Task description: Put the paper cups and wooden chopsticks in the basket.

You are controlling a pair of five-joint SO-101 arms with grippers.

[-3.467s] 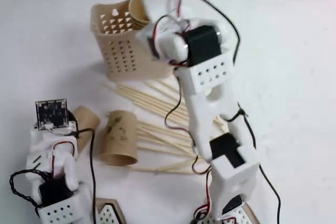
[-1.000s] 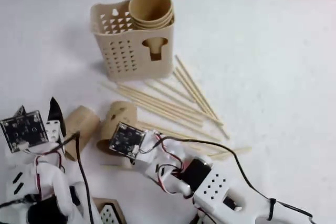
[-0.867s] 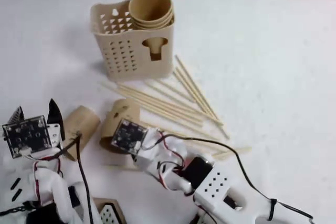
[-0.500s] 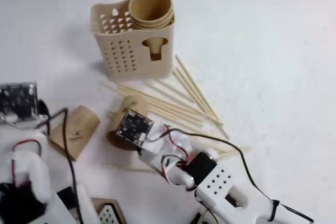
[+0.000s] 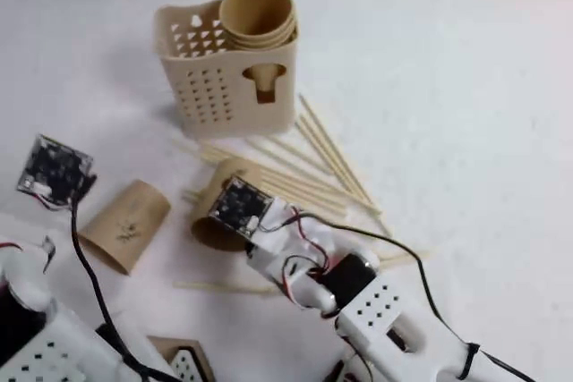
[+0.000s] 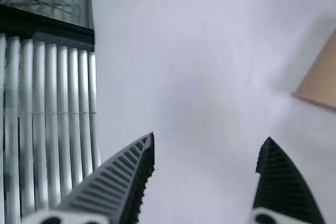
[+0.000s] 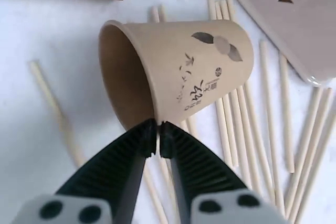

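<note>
Brown cup (image 7: 178, 77) lay sideways across the chopsticks (image 7: 273, 129), rim pinched by the right gripper (image 7: 157, 129). A slow lift, tipping it upright, would suit the basket (image 5: 210, 96). The left gripper (image 6: 210, 156) gaped empty.

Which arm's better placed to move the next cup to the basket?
Right. The right gripper pinches the rim of a lying cup; the left gripper hangs open over bare table.
</note>
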